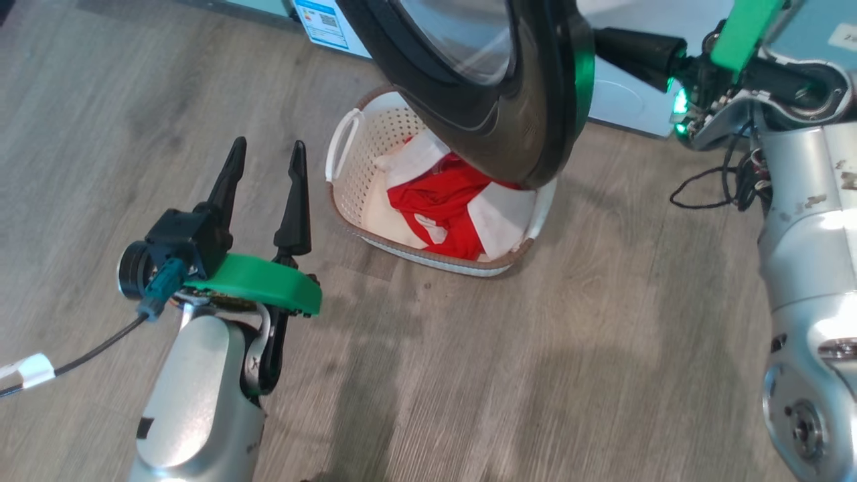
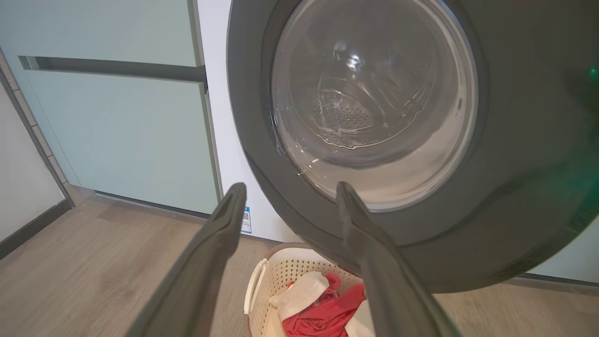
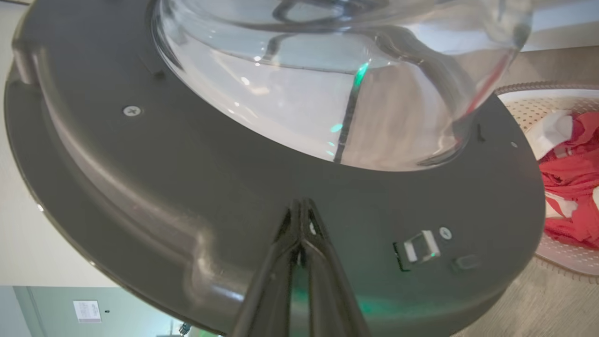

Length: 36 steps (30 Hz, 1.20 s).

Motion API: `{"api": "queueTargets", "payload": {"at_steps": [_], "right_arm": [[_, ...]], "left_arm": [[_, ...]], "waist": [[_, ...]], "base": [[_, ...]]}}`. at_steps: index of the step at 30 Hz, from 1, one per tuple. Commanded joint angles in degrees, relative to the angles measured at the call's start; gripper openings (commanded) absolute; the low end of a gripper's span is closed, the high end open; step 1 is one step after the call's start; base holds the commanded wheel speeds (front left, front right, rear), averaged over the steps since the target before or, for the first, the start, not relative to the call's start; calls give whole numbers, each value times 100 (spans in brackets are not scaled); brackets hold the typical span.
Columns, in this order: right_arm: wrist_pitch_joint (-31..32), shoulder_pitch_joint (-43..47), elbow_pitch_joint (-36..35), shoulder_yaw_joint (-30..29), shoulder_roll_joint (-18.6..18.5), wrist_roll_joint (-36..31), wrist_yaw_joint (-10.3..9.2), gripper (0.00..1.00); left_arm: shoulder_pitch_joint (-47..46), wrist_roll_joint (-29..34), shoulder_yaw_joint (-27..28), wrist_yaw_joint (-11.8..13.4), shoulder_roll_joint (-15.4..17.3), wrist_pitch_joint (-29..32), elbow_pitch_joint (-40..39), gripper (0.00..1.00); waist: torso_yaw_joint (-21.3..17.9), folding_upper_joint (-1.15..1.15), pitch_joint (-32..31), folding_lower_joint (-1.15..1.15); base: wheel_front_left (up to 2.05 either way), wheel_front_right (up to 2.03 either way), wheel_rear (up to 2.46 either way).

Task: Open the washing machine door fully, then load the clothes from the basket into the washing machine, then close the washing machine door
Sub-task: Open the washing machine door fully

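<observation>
The left gripper [image 1: 268, 147] hovers over the wood-grain floor [image 1: 469, 375] at the lower left of the head view. Its two dark fingers [image 1: 227, 181] are spread wide and hold nothing. Just to its right the basket [image 1: 351, 181] stands on the floor, with the red and white clothes [image 1: 448, 201] heaped inside it. The washing machine door [image 1: 535, 114] stands swung out, and in the head view its black ring overlaps the basket's far right corner. Behind the door shows the white front of the washing machine [image 1: 622, 100], with a blue sticker [image 1: 325, 20] low on it. In the left wrist view, pale teal cabinets [image 2: 117, 131] stand to the machine's left. Farthest right, the right gripper [image 3: 302, 206] has its fingers pressed together with nothing between them. Their tips are against the door's grey inner face, near a small latch recess [image 3: 419, 248].
</observation>
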Motion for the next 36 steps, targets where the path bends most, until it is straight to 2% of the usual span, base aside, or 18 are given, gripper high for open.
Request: {"api": "queueTargets", "payload": {"at_steps": [1, 10, 26, 31, 36], "right_arm": [[78, -22, -242, 130, 190, 39, 5, 0], [168, 316, -423, 691, 200, 493, 5, 0], [-364, 637, -526, 1714, 201, 1457, 5, 0], [-664, 747, -630, 1747, 201, 1733, 5, 0], [-1185, 1152, -1154, 1341, 197, 1975, 5, 0]], "left_arm": [[-26, -36, 222, 31, 101, -28, -162, 100], [89, -137, 196, 117, 101, -28, -97, 100], [184, -230, 162, 200, 101, -28, -23, 100], [197, -248, 153, 221, 101, -28, 7, 100], [201, -248, 131, 217, 101, -28, 36, 100]], "waist": [[60, 0, -43, 0], [318, 0, -192, 0], [564, 0, -282, 0], [545, 0, -325, 0], [491, 0, -399, 0]], "base": [[0, 0, 0], [0, 0, 0], [0, 0, 0], [0, 0, 0], [0, 0, 0]]}}
